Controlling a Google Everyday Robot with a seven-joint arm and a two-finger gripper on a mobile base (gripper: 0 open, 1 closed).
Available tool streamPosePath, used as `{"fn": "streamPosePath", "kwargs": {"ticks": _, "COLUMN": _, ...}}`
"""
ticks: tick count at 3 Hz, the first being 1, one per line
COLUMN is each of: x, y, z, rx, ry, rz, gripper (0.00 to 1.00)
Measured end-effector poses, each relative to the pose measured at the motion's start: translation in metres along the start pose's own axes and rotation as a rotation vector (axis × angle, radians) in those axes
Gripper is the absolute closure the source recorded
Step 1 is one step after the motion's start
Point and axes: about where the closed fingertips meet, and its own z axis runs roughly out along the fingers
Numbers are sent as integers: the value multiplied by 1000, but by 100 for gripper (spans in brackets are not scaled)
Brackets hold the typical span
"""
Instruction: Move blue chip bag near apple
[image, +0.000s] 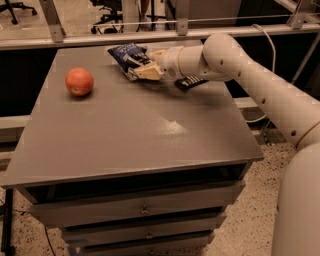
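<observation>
The blue chip bag (126, 54) lies crinkled at the far edge of the grey table (125, 140), near the middle. The apple (79, 81) sits on the table's left side, well apart from the bag, in front of it and to its left. My gripper (146, 66) reaches in from the right on the white arm and is right at the bag's right end, covering part of it. Whether it is gripping the bag does not show.
A small black wrapped bar (190, 82) lies under my forearm, right of the bag. A metal rail (150, 37) runs behind the table's far edge. Drawers (145, 210) are below the tabletop. Office chairs stand on the floor beyond.
</observation>
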Motion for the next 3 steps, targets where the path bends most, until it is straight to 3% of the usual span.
{"fn": "streamPosePath", "kwargs": {"ticks": 1, "x": -1, "y": 4, "z": 2, "rx": -6, "ry": -4, "rz": 4, "gripper": 88}}
{"fn": "streamPosePath", "kwargs": {"ticks": 2, "x": -11, "y": 19, "z": -3, "rx": -24, "ry": -16, "rz": 6, "gripper": 100}}
{"fn": "streamPosePath", "kwargs": {"ticks": 3, "x": -23, "y": 43, "z": -5, "rx": -55, "ry": -36, "rz": 8, "gripper": 100}}
